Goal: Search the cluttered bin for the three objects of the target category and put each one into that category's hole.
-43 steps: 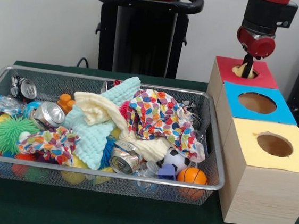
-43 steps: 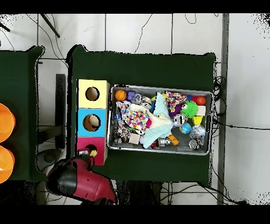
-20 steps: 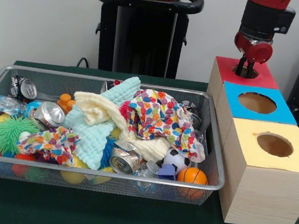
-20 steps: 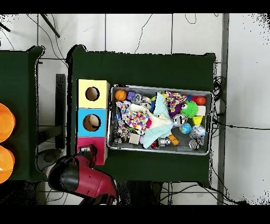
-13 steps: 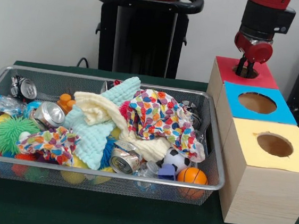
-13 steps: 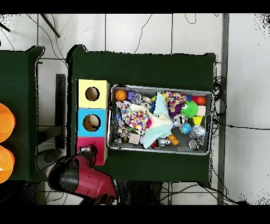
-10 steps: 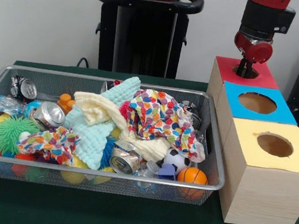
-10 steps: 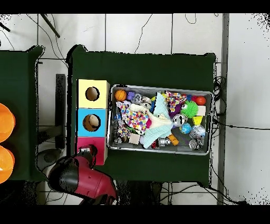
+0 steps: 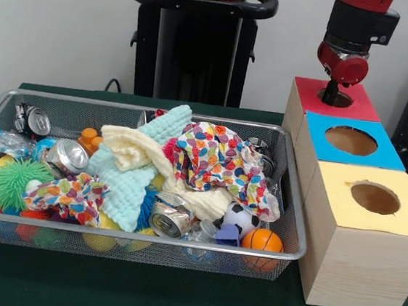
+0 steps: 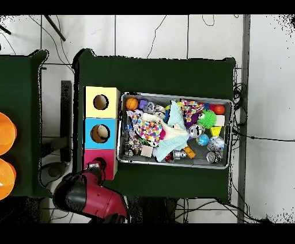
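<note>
I see the green tabletop (image 9: 138, 292) carrying the wire mesh bin (image 9: 286, 205), filled with cloths, cans and balls. Beside the bin stand three wooden boxes: yellow-topped box (image 9: 359, 242), blue-topped box (image 9: 321, 147) and red-topped box (image 9: 305, 98). My arm (image 9: 355, 30) holds still over the red-topped box. The gripper (image 9: 333, 94) points straight down at that box's hole (image 9: 339, 100), tips inside it; the tips are pressed together.
</note>
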Motion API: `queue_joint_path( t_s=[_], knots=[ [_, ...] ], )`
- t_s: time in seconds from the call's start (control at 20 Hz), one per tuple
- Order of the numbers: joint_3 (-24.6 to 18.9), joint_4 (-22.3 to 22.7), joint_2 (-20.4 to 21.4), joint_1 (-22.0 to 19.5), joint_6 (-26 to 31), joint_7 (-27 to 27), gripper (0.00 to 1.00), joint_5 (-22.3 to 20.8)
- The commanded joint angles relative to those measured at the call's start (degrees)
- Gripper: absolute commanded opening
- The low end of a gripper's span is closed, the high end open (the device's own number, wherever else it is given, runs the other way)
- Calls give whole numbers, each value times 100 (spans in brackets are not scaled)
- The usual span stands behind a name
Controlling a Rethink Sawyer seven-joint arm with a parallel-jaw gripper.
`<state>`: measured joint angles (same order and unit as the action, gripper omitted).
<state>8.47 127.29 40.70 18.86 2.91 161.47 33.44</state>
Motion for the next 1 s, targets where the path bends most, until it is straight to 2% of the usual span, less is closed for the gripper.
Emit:
queue_joint_path(
  t_s=[0.05, 0.15, 0.25, 0.4, 0.6, 0.7, 1.0],
  knots=[
    [-182, 130, 21, -33, 455, 839, 0, 122],
    [-31, 76, 113, 92, 683, 854, 0, 131],
    [210, -14, 345, 308, 1167, 977, 0, 118],
    [949, -575, 714, 993, 2504, 1658, 0, -151],
    [1332, -903, 971, 1234, 3240, 1858, 0, -346],
    [1486, -965, 1039, 1212, 3433, 1609, 0, -416],
    [1606, -707, 1320, 521, 3435, 222, 0, -795]
  ],
)
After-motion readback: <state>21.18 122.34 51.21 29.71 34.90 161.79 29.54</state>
